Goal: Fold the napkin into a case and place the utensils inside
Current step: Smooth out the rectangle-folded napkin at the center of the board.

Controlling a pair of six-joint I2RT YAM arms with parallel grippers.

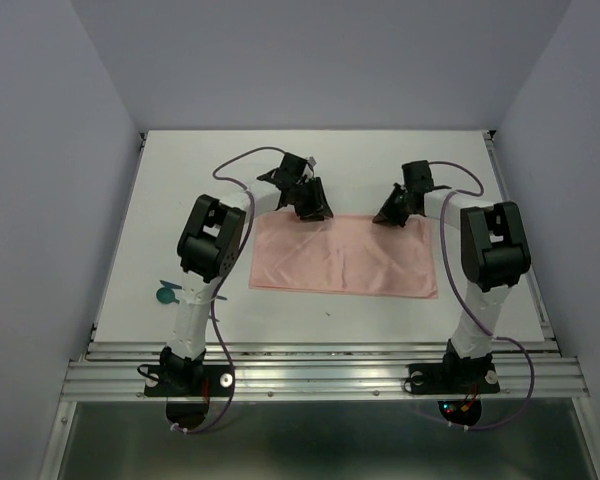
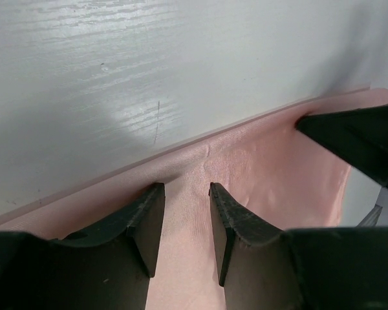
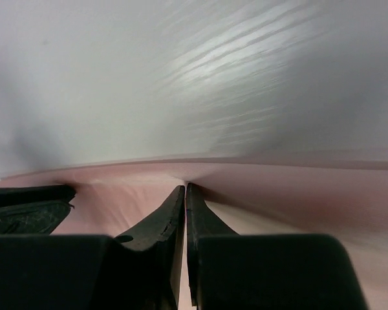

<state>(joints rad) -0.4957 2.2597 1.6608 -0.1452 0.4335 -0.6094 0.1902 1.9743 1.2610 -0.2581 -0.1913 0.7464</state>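
The salmon-pink napkin (image 1: 343,254) lies flat on the white table as a wide rectangle. My left gripper (image 1: 315,212) is at its far edge, left of the middle. In the left wrist view it (image 2: 184,190) is open, jaws apart over the cloth (image 2: 258,168) by that edge. My right gripper (image 1: 385,218) is at the far edge toward the right. In the right wrist view it (image 3: 185,187) is shut on the napkin's far edge (image 3: 297,194). The teal-green utensils (image 1: 166,293) lie at the table's left, mostly hidden by my left arm.
The white table (image 1: 380,160) has grey walls on three sides and a metal rail (image 1: 320,375) along the near edge. Purple cables (image 1: 242,160) loop off both arms. My right gripper's finger (image 2: 355,139) shows in the left wrist view.
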